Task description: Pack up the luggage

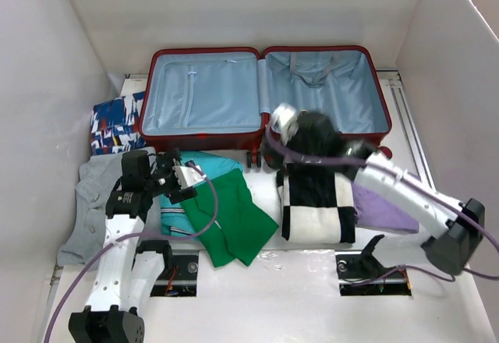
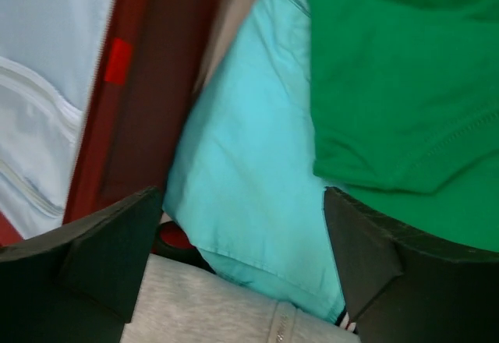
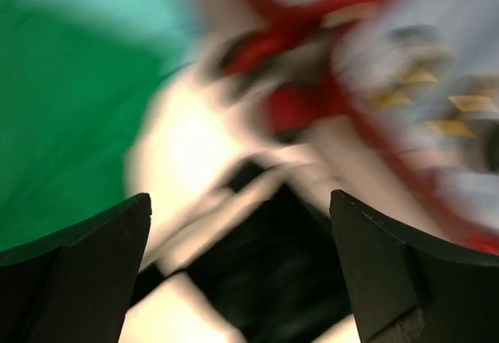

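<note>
Grey knit cloth [image 1: 92, 199] lies flat at the far left of the bench [image 1: 296, 277]. Behind it is a blue, white and red patterned garment [image 1: 115, 123], just beside the left end of the luggage [image 1: 203, 136].

Next comes the left pincer [image 2: 242, 269], jaws spread and gripping nothing. It hangs low over the turquoise garment [image 1: 207, 164], where that cloth meets the grey knit and the luggage's dark-red front wall. From that pose I judge it is set to pinch the turquoise edge. A green shirt [image 1: 232, 220] overlaps the turquoise one on its right, so lifting the lower piece would likely drag the green along.

At the back centre the luggage lies open with its left pale-blue half bare and a few small items in the right, leaving ample room inside. Its raised front rim is the edge any garment must clear.

Right of the green lies a black-and-white checked garment [image 1: 316, 203]. The right pincer [image 3: 242, 277] is above its far end, jaws wide and holding nothing, though that view is blurred. Furthest right, a purple garment [image 1: 383, 209] is partly hidden by the right arm.
</note>
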